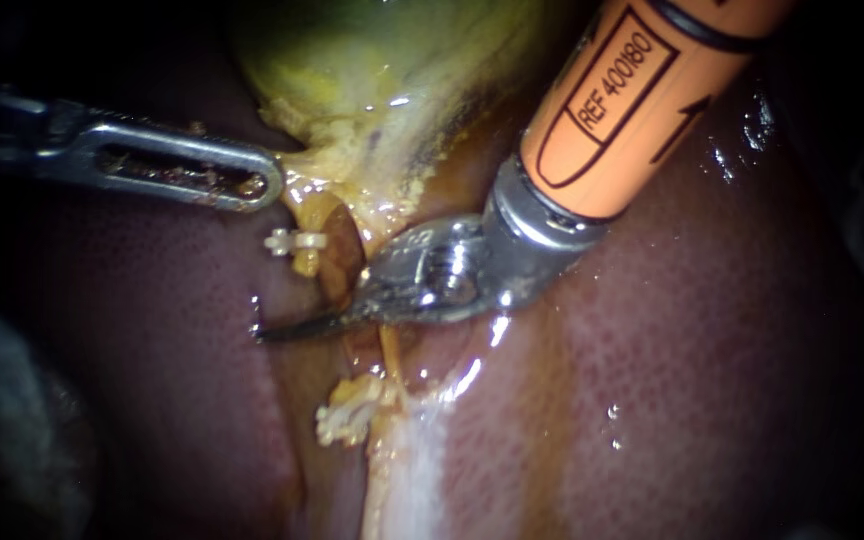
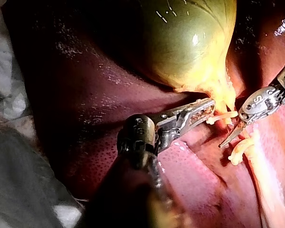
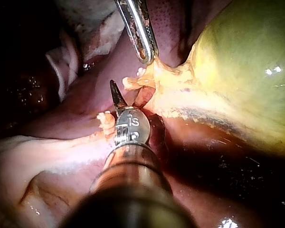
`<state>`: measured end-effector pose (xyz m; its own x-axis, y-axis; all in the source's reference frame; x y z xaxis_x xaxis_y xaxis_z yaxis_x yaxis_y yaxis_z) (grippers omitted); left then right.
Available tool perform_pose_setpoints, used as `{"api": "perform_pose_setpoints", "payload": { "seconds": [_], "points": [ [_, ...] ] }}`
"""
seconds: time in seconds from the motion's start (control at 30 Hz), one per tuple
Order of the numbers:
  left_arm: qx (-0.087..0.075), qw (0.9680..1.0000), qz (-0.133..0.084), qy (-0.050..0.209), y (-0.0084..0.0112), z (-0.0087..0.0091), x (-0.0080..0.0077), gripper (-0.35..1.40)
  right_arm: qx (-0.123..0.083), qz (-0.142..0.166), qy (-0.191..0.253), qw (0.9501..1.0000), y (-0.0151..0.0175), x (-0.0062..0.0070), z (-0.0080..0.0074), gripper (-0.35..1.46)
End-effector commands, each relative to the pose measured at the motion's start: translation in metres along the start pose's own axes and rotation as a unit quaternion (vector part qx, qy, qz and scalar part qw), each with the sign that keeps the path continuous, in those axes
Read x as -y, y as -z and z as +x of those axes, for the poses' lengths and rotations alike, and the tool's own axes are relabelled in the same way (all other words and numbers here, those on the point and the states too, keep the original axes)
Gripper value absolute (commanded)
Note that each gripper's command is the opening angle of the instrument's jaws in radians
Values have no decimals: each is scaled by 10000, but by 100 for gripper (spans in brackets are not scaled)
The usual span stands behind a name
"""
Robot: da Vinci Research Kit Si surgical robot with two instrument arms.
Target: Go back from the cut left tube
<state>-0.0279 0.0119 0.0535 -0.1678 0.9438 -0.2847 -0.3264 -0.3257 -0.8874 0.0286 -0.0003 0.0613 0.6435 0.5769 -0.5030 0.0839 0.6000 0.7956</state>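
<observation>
Over the liver (image 1: 702, 350), the right instrument (image 1: 297, 327) partly hides the tube (image 1: 340, 262).

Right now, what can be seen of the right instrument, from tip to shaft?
The right instrument comes in from the upper right: an orange sleeved shaft, a shiny metal wrist with a pivot screw, then two thin dark blades. The blades lie together, holding nothing, and point across the gap between the upper clip and the lower clip, both whitish. A yellow-brown tube stump shows beside the wrist. Wet liver lies beneath it.
</observation>
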Motion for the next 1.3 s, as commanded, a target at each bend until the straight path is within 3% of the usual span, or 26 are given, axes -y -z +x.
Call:
{"api": "perform_pose_setpoints", "payload": {
  "seconds": [0.03, 0.1, 0.27, 0.4, 0.63, 0.77, 0.9, 1.03, 1.2, 1.3],
  "points": [
    [0, 10000, 0, 0, 0, 0, 0, -35, -2, 2, 5, 10000, 1, 1, 0, -35],
    [0, 10000, 0, 0, 0, 0, 0, -35, -2, 4, 5, 10000, 1, 2, 1, -35],
    [0, 10000, 0, 0, 0, 0, 0, -35, 9, 26, 4, 10000, 0, 7, 3, 76],
    [1, 10000, -1, -1, 0, 0, 0, -35, -38, -50, -24, 10000, -4, 9, 6, 110],
    [1, 10000, -1, -1, 0, 0, 1, -35, -207, -300, 26, 9993, 0, 12, 7, 121],
    [4, 10000, -5, -3, 1, 0, 2, -35, -272, -369, 354, 9983, 12, 23, 4, 131],
    [-10, 10000, 14, -5, 3, 0, 4, -35, -595, -945, 830, 9903, 35, 43, 4, 143],
    [-17, 10000, 23, -7, 4, 1, 7, -35, -702, -1244, 1104, 9836, 63, 60, 5, 143],
    [-18, 10000, 25, -8, 4, 0, 7, -35, -678, -1636, 1466, 9732, 103, 68, -6, 145],
    [-18, 10000, 26, -9, 4, 0, 8, -35, -466, -1864, 1571, 9687, 124, 67, -17, 145]
  ]
}}
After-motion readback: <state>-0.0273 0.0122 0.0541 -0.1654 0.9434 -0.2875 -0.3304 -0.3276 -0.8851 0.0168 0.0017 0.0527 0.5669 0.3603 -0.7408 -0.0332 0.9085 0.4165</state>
